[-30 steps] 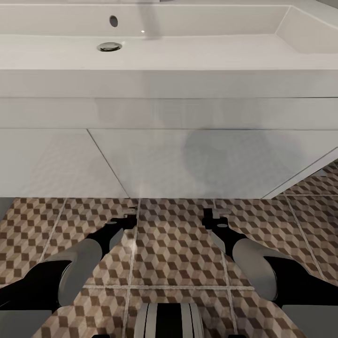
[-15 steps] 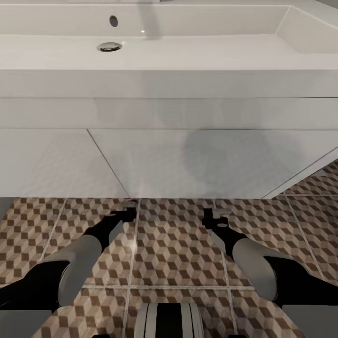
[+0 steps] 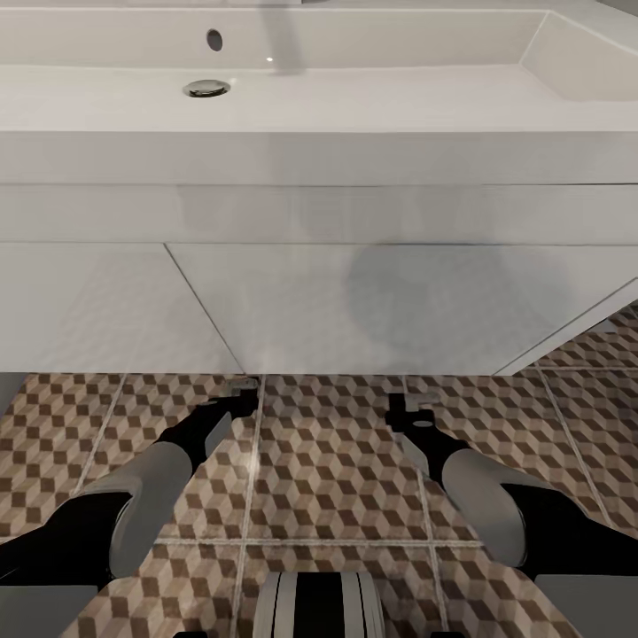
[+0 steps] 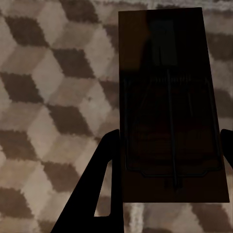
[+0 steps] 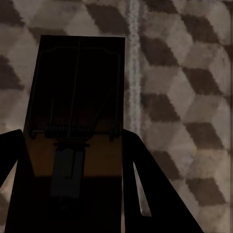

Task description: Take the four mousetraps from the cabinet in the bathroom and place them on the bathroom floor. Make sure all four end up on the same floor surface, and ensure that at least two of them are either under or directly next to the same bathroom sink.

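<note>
left pincer (image 4: 167,160): closed on mousetrap (image 4: 170,107) by its long edges
right pincer (image 5: 73,160): clamps second mousetrap (image 5: 77,97)
handling: light, stiff boards; avoid wire
drop: bathroom floor (image 3: 337,470), beside sink (image 3: 354,115)

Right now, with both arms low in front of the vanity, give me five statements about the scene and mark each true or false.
1. The left gripper holds a mousetrap between its fingers. True.
2. The right gripper is empty. False: its fingers are shut on a second mousetrap.
3. Both grippers hang over the cube-patterned bathroom floor. True.
4. A mousetrap lies in the sink. False: the basin shows just its drain and an overflow hole.
5. The robot faces a wooden cabinet. False: a white vanity under the sink stands in front of it.
</note>
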Controlling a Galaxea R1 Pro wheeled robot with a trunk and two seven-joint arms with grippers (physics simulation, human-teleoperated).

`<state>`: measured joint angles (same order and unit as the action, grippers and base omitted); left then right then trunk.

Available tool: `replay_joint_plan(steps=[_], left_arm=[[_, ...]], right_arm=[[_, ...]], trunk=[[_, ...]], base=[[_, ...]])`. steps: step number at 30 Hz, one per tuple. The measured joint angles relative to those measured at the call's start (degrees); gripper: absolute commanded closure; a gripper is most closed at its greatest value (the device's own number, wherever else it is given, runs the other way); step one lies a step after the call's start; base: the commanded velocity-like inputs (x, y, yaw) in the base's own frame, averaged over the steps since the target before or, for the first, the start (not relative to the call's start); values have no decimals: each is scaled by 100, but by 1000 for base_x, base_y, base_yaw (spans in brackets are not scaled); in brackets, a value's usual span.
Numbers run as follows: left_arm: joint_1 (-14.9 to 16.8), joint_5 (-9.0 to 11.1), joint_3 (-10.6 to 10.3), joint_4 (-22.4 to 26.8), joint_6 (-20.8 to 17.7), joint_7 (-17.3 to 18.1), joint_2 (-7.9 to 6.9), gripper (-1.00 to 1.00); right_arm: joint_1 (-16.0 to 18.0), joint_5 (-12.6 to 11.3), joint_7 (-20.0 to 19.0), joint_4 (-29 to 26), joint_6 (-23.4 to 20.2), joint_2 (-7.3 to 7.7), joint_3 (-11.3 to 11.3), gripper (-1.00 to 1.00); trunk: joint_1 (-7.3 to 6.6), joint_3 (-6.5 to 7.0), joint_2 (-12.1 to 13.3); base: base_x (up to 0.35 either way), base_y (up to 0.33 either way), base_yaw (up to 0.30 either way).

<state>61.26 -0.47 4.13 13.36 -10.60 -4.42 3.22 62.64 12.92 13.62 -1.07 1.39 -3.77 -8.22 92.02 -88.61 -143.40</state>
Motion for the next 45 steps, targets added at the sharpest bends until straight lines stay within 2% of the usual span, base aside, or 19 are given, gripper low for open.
replay_joint_plan(steps=[16, 34, 45], left_arm=[[0, -46, -53, 3, 88, 1, -2, 100], [0, -60, -67, 23, 91, -1, 16, 100], [0, -60, -62, 8, 40, 5, 11, 100]], right_arm=[[0, 1, 5, -141, -3, -41, 1, 100], [0, 3, 5, -155, -9, -23, 2, 100], [0, 0, 21, -442, -86, 1, 9, 100]], trunk=[[0, 0, 0], [0, 0, 0], [0, 0, 0]], base=[[0, 0, 0], [0, 0, 0], [0, 0, 0]])
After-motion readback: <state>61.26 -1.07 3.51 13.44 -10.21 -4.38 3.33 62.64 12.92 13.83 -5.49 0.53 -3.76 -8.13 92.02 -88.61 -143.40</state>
